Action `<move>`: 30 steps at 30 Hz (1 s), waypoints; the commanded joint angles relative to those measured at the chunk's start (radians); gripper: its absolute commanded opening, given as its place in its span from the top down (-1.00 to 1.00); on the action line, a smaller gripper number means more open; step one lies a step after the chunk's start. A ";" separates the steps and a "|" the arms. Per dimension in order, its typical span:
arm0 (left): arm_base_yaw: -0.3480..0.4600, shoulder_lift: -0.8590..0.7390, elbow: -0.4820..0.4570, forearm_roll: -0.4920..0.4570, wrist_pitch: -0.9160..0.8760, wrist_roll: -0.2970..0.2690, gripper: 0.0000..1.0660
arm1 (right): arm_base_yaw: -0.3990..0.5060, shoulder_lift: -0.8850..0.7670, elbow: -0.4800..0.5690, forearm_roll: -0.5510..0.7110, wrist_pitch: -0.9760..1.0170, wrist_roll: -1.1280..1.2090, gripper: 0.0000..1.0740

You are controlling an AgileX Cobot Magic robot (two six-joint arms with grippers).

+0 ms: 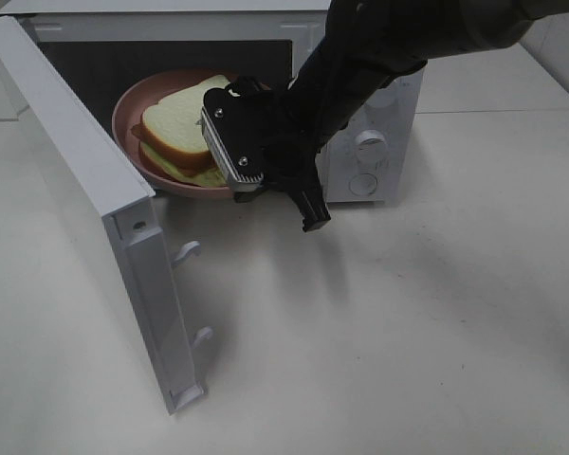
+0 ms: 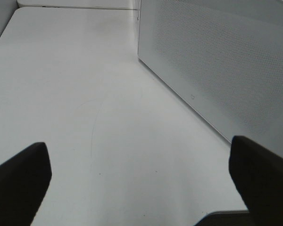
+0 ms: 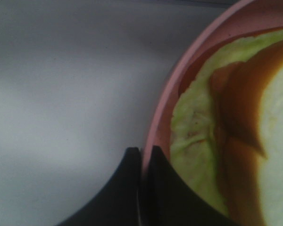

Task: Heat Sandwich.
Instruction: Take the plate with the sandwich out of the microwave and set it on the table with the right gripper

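Microwave [image 1: 365, 142] casing seen as smooth white painted metal or plastic, matt; its side panel [image 2: 217, 66] finely perforated. Plate [image 1: 133, 128] looks like smooth pink plastic, slight sheen. Sandwich [image 1: 180, 128] bread soft and porous, crust glossy brown. Table [image 1: 408, 332] matt white, lightly scuffed

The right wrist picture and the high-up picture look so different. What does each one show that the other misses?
Only the right wrist view shows close up the right gripper shut on the rim of the pink plate.

Only the high view shows the whole microwave, its open door, the table, and the plate part-way into the oven.

Both show the plate and the sandwich on it, with its green filling.
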 commanded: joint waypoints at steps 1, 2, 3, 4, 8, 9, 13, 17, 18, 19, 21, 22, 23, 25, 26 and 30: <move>0.003 -0.005 0.002 -0.002 -0.009 0.001 -0.82 | -0.004 -0.069 0.066 0.003 -0.036 0.007 1.00; 0.003 -0.005 0.002 -0.002 -0.009 0.001 -0.82 | -0.003 -0.078 0.079 0.003 -0.039 0.007 1.00; 0.003 -0.005 0.002 -0.002 -0.009 0.001 -0.82 | -0.003 -0.091 0.095 0.003 -0.041 0.006 1.00; 0.003 -0.005 0.002 -0.002 -0.009 0.001 -0.82 | -0.003 -0.091 0.095 0.003 -0.041 0.006 1.00; 0.003 -0.005 0.002 -0.002 -0.009 0.001 -0.82 | -0.003 -0.150 0.178 0.003 -0.053 0.006 1.00; 0.003 -0.005 0.002 -0.002 -0.009 0.001 -0.82 | -0.003 -0.150 0.178 0.003 -0.053 0.006 1.00; 0.003 -0.005 0.002 -0.002 -0.009 0.001 -0.82 | 0.001 -0.202 0.256 0.002 -0.073 0.003 1.00; 0.003 -0.005 0.002 -0.002 -0.009 0.001 -0.82 | 0.014 -0.263 0.340 -0.018 -0.095 0.003 1.00; 0.003 -0.005 0.002 -0.002 -0.009 0.001 -0.82 | 0.021 -0.288 0.375 -0.020 -0.103 0.003 1.00; 0.003 -0.005 0.002 -0.002 -0.009 0.001 -0.82 | 0.021 -0.304 0.396 -0.019 -0.109 0.003 1.00; 0.003 -0.005 0.002 -0.002 -0.009 0.001 -0.82 | 0.021 -0.351 0.458 -0.020 -0.114 0.004 1.00; 0.003 -0.005 0.002 -0.002 -0.009 0.001 -0.82 | 0.021 -0.351 0.458 -0.020 -0.114 0.004 1.00; 0.003 -0.005 0.002 -0.002 -0.009 0.001 -0.82 | 0.021 -0.368 0.478 -0.020 -0.116 0.004 1.00; 0.003 -0.005 0.002 -0.002 -0.009 0.001 -0.82 | 0.021 -0.405 0.513 -0.020 -0.127 0.007 1.00; 0.003 -0.005 0.002 -0.002 -0.009 0.001 -0.82 | 0.021 -0.439 0.548 -0.023 -0.140 0.009 1.00; 0.003 -0.005 0.002 -0.002 -0.009 0.001 -0.82 | 0.021 -0.505 0.613 -0.049 -0.143 0.040 1.00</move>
